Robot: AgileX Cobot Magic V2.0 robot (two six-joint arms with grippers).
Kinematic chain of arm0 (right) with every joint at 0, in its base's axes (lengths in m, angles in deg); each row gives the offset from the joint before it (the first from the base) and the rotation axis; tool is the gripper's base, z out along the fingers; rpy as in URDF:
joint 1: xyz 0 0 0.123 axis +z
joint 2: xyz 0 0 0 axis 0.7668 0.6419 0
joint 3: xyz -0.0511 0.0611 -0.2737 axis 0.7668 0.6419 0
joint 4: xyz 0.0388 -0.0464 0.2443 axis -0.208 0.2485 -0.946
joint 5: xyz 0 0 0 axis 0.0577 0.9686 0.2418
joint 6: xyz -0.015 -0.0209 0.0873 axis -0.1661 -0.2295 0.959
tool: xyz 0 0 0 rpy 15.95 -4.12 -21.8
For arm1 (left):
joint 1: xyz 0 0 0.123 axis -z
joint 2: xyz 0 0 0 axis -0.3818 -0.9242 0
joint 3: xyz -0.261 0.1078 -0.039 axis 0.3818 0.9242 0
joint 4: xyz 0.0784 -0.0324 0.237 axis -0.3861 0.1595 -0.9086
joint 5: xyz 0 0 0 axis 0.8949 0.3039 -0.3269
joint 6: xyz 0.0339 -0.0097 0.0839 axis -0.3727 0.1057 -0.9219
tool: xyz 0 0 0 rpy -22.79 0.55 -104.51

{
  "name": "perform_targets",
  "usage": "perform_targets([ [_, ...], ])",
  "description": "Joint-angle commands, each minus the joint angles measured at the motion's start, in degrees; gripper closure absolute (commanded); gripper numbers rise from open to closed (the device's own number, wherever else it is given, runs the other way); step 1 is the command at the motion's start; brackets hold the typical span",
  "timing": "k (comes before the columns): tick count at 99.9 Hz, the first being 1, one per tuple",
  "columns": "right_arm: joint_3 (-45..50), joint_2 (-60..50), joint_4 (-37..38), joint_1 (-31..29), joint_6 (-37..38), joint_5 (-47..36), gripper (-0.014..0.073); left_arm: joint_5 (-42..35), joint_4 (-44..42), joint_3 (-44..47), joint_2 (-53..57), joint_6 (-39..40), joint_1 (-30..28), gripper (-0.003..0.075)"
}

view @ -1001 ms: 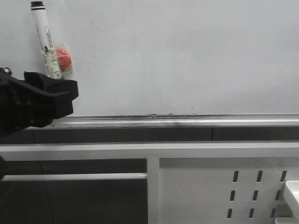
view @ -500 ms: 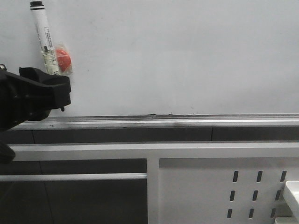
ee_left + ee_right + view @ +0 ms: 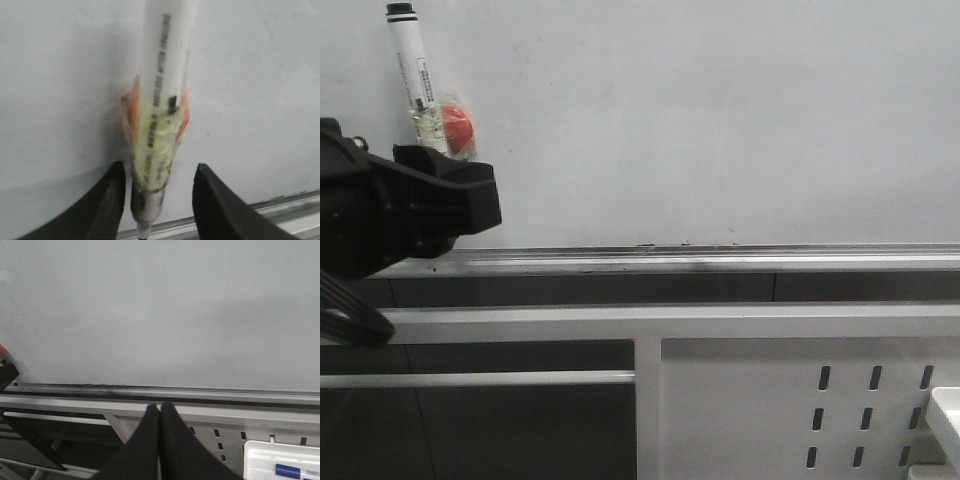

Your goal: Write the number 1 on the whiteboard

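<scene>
The whiteboard (image 3: 720, 120) fills the upper half of the front view, with its silver ledge (image 3: 720, 258) below. No black stroke of a number 1 shows on it. A white marker pen (image 3: 417, 75) hangs upright at the board's upper left, taped beside a red magnet (image 3: 457, 125). My left gripper (image 3: 470, 200) is just below it. In the left wrist view the gripper (image 3: 160, 170) is open, its jaws on either side of the marker's (image 3: 162, 75) lower end, with a gap on one side. My right gripper (image 3: 159, 410) is shut and empty, facing the board (image 3: 160, 305) and its ledge.
A white perforated metal panel (image 3: 800, 400) and grey frame rails lie below the ledge. A white tray (image 3: 285, 462) holding a blue-capped marker (image 3: 287, 471) sits at the lower right; its corner shows in the front view (image 3: 945, 410).
The left gripper drew back to the left, then came forward and right again, now larger in view and closer under the marker. The marker and right gripper have not moved.
</scene>
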Motion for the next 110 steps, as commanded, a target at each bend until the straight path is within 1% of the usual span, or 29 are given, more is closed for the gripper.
perform_targets([
  [1, -2.0, 1.0, -0.5, 0.2, -0.7, -4.7, 0.0663, -12.8, 0.2, -1.3, 0.5, -0.1, -0.2, 0.0420],
  [11, -2.0, 1.0, -0.5, 0.2, -0.7, -4.7, 0.0663, -12.8, 0.2, -1.3, 0.5, -0.1, -0.2, 0.0445],
  [20, -2.0, 1.0, -0.5, 0.2, -0.7, -4.7, 0.0663, -12.8, 0.2, -1.3, 0.5, -0.1, -0.2, 0.0503],
  [27, -2.0, 1.0, -0.5, 0.2, -0.7, -4.7, 0.0663, -12.8, 0.1, -1.3, 0.5, -0.1, -0.2, 0.0576],
  [32, -2.0, 1.0, -0.5, 0.2, -0.9, -4.7, 0.0663, -12.8, 0.0, -1.3, 0.5, -0.1, -0.2, 0.0647],
  [37, -2.0, 1.0, -0.5, 0.2, -1.3, -4.5, 0.0663, -12.8, -0.2, -1.3, 0.5, -0.1, -0.2, 0.0737],
  [38, -2.0, 1.0, -0.5, 0.2, -1.4, -4.5, 0.0663, -12.8, -0.3, -1.3, 0.5, -0.1, -0.2, 0.0742],
  [56, -2.0, 1.0, -2.9, 0.2, -4.2, -4.3, 0.0663, -12.8, -3.7, -0.9, 0.5, -0.3, -0.2, 0.0740],
  [62, -2.0, 1.0, -4.8, 0.2, -8.0, -3.8, 0.0663, -12.8, -5.5, -0.9, 0.5, -0.3, -0.2, 0.0740],
  [69, -2.6, 1.0, -8.4, 0.2, -15.5, -2.2, 0.0663, -12.7, -8.4, -0.8, 0.5, -0.8, -0.2, 0.0740],
  [75, -3.6, 1.1, -12.6, 0.2, -24.6, 0.6, 0.0663, -12.6, -12.4, -0.4, 0.5, -1.4, -0.2, 0.0740],
  [87, -6.2, 3.5, -20.8, 0.6, -38.9, 6.3, 0.0663, -11.6, -25.4, 1.3, 0.5, -1.4, -0.2, 0.0740],
  [92, -6.9, 5.3, -23.2, 1.5, -42.7, 7.3, 0.0663, -9.7, -28.7, 1.8, 0.6, -1.4, -0.2, 0.0740],
  [96, -7.2, 6.6, -24.6, 2.6, -45.1, 7.6, 0.0663, -5.8, -29.8, 1.9, 1.0, -1.7, -0.2, 0.0740],
  [97, -7.4, 7.4, -24.8, 3.3, -45.8, 7.6, 0.0663, -3.4, -29.8, 1.9, 1.4, -2.1, -0.2, 0.0740],
  [100, -7.8, 8.3, -24.8, 4.0, -46.4, 7.6, 0.0663, -0.3, -29.8, 1.8, 1.9, -2.6, -0.2, 0.0740],
  [101, -7.8, 8.3, -24.8, 4.3, -46.5, 7.5, 0.0663, -0.3, -29.8, 1.8, 2.0, -2.6, -0.2, 0.0740],
  [104, -8.1, 9.5, -24.8, 5.4, -46.6, 7.3, 0.0663, 3.1, -29.8, 1.6, 2.8, -4.5, -0.2, 0.0740],
  [110, -8.8, 11.4, -24.6, 8.4, -46.6, 7.0, 0.0663, 7.2, -30.7, 1.4, 4.7, -8.2, -0.2, 0.0740],
])
